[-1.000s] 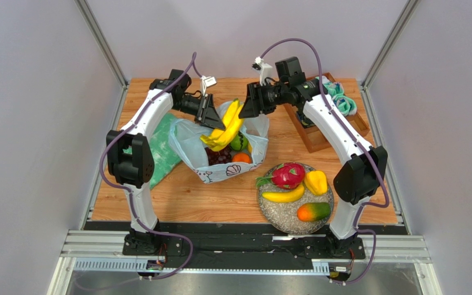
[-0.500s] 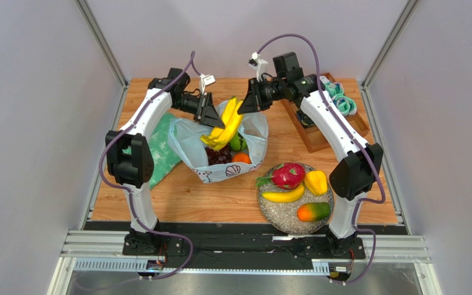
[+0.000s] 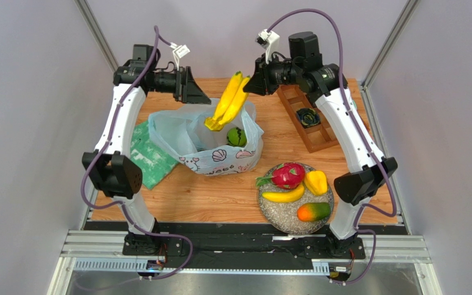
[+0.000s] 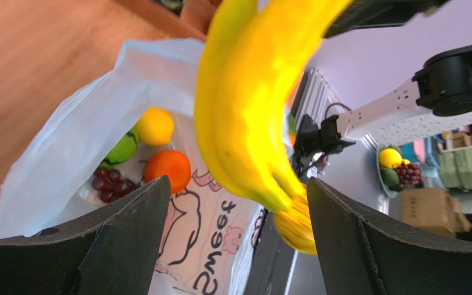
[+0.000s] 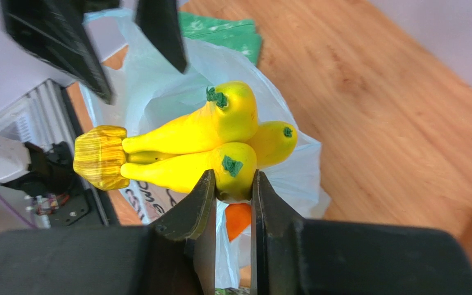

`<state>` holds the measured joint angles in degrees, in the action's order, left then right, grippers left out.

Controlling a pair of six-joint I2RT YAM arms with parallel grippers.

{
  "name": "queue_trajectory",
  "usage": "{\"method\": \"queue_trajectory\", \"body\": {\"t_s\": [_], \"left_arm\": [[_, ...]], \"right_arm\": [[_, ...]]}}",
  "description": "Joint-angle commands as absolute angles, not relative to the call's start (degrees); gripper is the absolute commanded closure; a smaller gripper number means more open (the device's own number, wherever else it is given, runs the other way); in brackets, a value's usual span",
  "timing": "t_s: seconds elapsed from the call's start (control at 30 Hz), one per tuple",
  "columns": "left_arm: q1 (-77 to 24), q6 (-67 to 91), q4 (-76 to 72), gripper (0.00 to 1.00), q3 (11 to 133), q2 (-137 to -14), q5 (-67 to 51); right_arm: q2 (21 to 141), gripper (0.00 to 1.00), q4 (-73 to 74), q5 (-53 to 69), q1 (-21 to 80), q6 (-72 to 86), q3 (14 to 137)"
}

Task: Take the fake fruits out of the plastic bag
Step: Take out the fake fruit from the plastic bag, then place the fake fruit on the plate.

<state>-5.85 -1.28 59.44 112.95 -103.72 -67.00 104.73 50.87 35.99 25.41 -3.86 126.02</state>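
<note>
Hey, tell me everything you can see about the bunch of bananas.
The banana bunch looks like glossy yellow plastic. Three bananas show, with green tips, joined at a ribbed brownish-yellow stem. The right tool is shut on one banana's tip end, so the bunch hangs tilted, stem end lowest, over the open mouth of the plastic bag. Whether the stem brushes the bag is unclear. The left tool is open beside it, with no contact visible.

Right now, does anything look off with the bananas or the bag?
The bananas hang tilted above the bag, pinched by the right gripper only at one banana's tip, so the hold looks thin. The left gripper is open, holding nothing. Nothing looks spilled or damaged.
</note>
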Motion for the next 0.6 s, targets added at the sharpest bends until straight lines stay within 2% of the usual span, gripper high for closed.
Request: {"method": "queue_trajectory", "body": {"t_s": [0.0, 0.2, 0.4, 0.5, 0.57], "left_arm": [[-6.33, 2.72, 53.71, 0.11, 115.66, -96.68, -70.48], [-6.33, 3.17, 51.68, 0.11, 112.86, -92.73, -67.07], [-6.33, 0.09, 50.19, 0.11, 106.63, -85.35, -59.42], [-6.33, 0.09, 46.24, 0.11, 103.02, -81.04, -57.22], [-6.33, 0.17, 46.05, 0.11, 102.75, -79.72, -56.69]], "right_arm": [[97.13, 1.0, 51.77, 27.09, 25.05, -11.14, 126.48], [88.69, 1.0, 53.26, 16.27, 23.47, -17.66, 122.43], [80.17, 1.0, 65.72, 7.84, 22.32, -30.22, 119.64], [75.43, 1.0, 73.54, 6.68, 21.53, -35.84, 112.45], [71.99, 1.0, 79.52, 10.43, 21.45, -40.75, 108.74]]}}
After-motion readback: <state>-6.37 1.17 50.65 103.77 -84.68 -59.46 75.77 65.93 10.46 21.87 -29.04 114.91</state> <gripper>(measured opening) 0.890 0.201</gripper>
